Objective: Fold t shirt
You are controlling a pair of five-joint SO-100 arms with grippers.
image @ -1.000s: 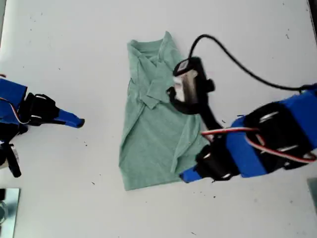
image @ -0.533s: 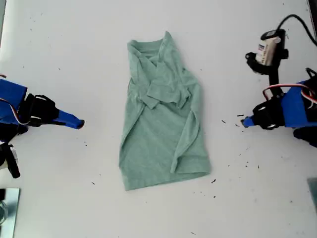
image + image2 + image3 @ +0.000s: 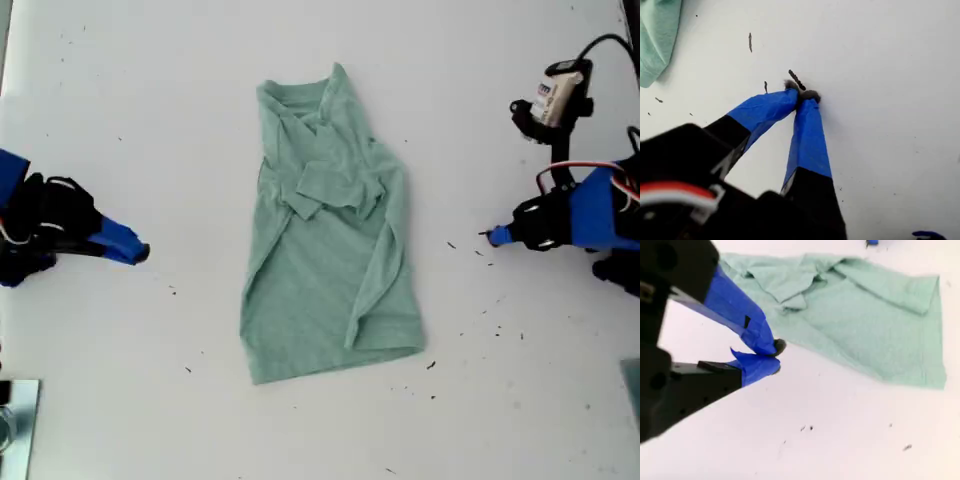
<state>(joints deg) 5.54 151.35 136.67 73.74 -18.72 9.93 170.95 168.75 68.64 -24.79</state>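
Two grippers sit at opposite sides of the white table (image 3: 150, 100), and both are well apart from the t shirt (image 3: 330, 250), which lies alone in the middle of the exterior view. The t shirt is a long, narrow shape with its neck opening toward the top of the exterior view and its hem toward the bottom. Both long sides are turned inward, and a short sleeve is folded across the upper middle (the cloth is wrinkled and the hem end runs a little askew). My first gripper (image 3: 497, 236) is at the exterior view's right, its blue-taped tips pointing toward the t shirt. In the first wrist view my first gripper (image 3: 802, 95) has its jaws pinched together with nothing between them, resting by a few dark specks (image 3: 796, 79) on the table, and only an edge of the t shirt (image 3: 657, 35) shows. My second gripper (image 3: 135, 251) is at the exterior view's left, also aimed toward the middle. In the second wrist view my second gripper (image 3: 773, 356) has its jaws clenched tip to tip on nothing, just above the bare table, with the t shirt (image 3: 865, 315) spread out beyond it. A small camera (image 3: 556, 95) with a black cable rides on the arm in the upper right of the exterior view.
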